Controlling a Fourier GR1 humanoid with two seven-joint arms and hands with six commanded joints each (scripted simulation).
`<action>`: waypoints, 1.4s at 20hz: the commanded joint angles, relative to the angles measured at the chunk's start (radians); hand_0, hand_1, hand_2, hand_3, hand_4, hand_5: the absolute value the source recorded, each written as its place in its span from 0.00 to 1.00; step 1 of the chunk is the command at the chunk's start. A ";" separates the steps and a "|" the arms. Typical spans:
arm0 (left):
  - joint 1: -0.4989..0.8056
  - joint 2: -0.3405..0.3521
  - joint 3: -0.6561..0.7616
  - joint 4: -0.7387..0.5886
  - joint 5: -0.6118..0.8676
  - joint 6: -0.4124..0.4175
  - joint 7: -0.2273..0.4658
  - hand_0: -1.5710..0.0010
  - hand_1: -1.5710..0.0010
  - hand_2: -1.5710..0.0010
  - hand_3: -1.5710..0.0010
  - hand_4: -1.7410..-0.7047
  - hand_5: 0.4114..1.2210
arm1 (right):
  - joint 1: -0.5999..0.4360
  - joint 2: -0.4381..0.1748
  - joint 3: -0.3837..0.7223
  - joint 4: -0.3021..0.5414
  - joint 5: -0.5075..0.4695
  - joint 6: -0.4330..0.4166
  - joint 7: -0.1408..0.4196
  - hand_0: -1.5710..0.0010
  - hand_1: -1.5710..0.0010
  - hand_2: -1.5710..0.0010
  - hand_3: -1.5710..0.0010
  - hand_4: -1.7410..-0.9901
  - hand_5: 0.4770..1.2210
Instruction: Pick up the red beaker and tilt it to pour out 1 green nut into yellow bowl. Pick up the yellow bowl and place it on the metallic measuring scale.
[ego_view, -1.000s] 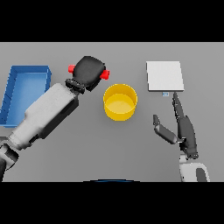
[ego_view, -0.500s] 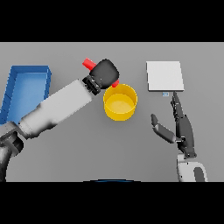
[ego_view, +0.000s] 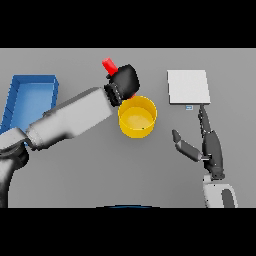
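Grey counter (ego_view: 90, 175), near edge: right hand (ego_view: 210, 145) idle at right, fingers straight and apart, pointing toward the far side, holding nothing. Well apart from the bowl; nearer to the scale than the left.

Mid-field: yellow bowl (ego_view: 137, 117) upright on the counter, rim open. A tiny dark speck near the inner front wall; cannot tell whether a nut.

Just beyond the bowl's far-left rim: left hand (ego_view: 125, 82) clamped round the red beaker (ego_view: 109, 65), one red end visible past the hand and a sliver of the other at the bowl's rim. Beaker's long axis slanted, running from far-left down toward the bowl; mostly hidden end apparently over the rim. Pour judged under way or about to start.

Far: metallic measuring scale (ego_view: 188, 86) to the right of the bowl; blue tray (ego_view: 25, 97) at left.

Against the earlier frames: left hand and beaker shifted rightward to the bowl; bowl, scale and right hand unchanged.
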 joint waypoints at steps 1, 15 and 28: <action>-0.017 -0.013 -0.020 0.025 -0.010 -0.006 -0.013 0.00 0.00 0.00 0.00 0.00 1.00 | 0.012 -0.006 0.004 0.002 0.014 -0.002 -0.014 1.00 1.00 1.00 1.00 0.65 0.14; -0.239 0.012 -0.129 0.120 -0.023 0.051 -0.141 0.00 0.00 0.00 0.05 0.01 1.00 | -0.005 0.006 0.015 0.017 0.047 -0.029 -0.026 1.00 1.00 1.00 1.00 0.72 0.15; -0.363 0.199 0.355 0.513 0.485 0.177 0.028 0.00 0.00 0.01 0.13 0.01 1.00 | -0.009 0.000 0.002 0.022 -0.031 0.028 -0.047 1.00 1.00 1.00 1.00 0.69 0.15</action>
